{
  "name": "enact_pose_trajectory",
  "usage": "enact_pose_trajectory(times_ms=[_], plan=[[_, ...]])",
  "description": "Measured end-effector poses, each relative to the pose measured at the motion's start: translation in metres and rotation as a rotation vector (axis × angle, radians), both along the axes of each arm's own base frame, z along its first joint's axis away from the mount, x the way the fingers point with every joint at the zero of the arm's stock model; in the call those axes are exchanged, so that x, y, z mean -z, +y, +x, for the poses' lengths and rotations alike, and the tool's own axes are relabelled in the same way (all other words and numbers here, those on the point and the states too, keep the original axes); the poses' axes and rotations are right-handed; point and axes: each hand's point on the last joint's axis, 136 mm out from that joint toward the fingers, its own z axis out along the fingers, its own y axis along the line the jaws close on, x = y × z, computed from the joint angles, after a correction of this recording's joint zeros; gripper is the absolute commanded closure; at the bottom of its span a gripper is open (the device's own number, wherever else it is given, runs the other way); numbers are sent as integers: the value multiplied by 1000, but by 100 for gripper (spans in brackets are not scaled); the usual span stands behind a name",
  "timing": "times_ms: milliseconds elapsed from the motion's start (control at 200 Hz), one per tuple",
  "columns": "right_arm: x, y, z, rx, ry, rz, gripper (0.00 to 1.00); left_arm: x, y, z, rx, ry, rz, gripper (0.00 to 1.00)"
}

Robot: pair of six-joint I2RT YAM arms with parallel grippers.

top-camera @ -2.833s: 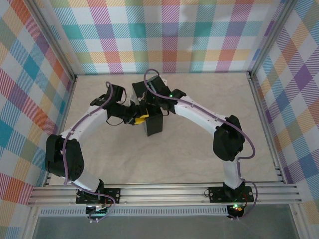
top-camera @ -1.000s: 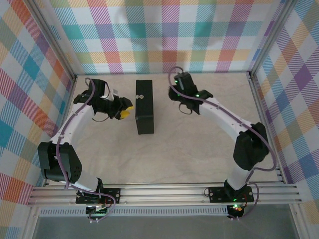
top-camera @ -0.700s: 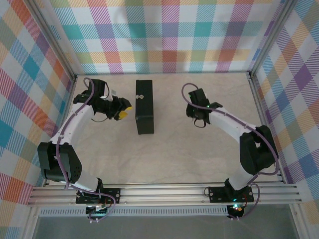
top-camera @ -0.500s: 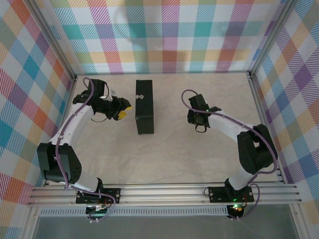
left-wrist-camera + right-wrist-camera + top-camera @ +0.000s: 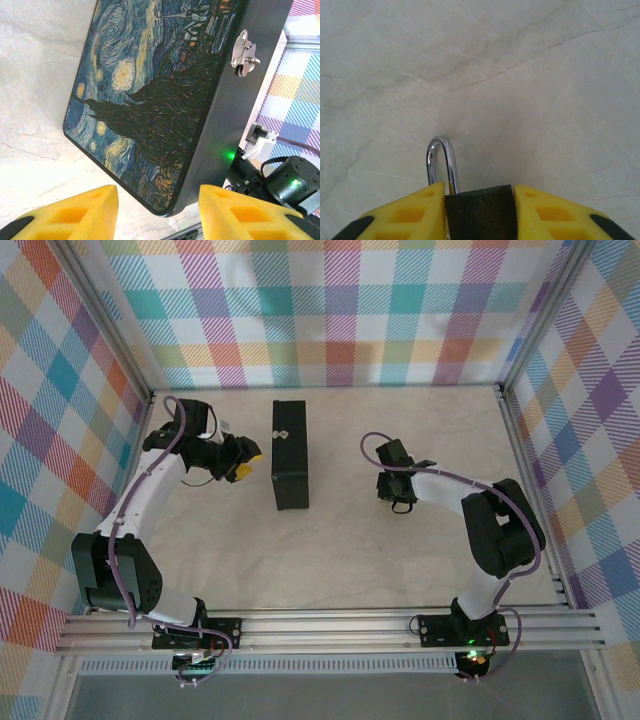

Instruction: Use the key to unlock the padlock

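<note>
Your right gripper (image 5: 479,202) pinches the padlock (image 5: 440,142), shackle forward, low over the table (image 5: 530,75), well apart from the box (image 5: 290,455); lower it flat before letting go; your left gripper (image 5: 157,215) gapes empty.

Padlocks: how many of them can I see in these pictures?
1 padlock. Its curved shackle stands out between the yellow fingers of the right gripper, over the table; its body is mostly hidden. Another could lie hidden behind the box.
</note>
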Motion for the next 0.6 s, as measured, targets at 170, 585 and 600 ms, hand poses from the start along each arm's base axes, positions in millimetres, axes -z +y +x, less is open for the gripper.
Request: enact_pose_trajectory(times_ms=[170, 585, 600], plan=[[-2, -2, -1, -33, -1, -26, 47, 0, 0, -4, 1, 12, 1, 54], [-124, 42, 22, -153, -211, 141, 0, 3, 9, -3, -23, 19, 19, 53], [-129, 45, 22, -158, -221, 147, 0, 3, 9, -2, -25, 19, 20, 54]])
